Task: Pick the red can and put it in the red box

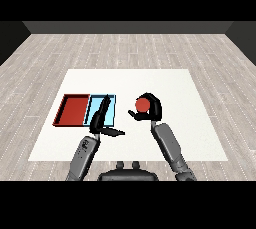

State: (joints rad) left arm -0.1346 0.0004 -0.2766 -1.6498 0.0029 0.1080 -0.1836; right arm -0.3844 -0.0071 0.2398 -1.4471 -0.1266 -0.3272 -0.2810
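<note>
The red can (142,104) shows its round red top right of the table's middle, with my right hand (152,108) curled round it, black fingers arching over its far side and the thumb at its left. The red tray (74,110) lies at the left, with nothing in it. My left hand (101,116) is held out flat and open, its straight fingers reaching over the light blue tray (112,108), thumb sticking out to the right.
The two trays touch side by side on the white table (175,88). Bare table lies between the blue tray and the can, a short gap. Grey plank floor surrounds the table.
</note>
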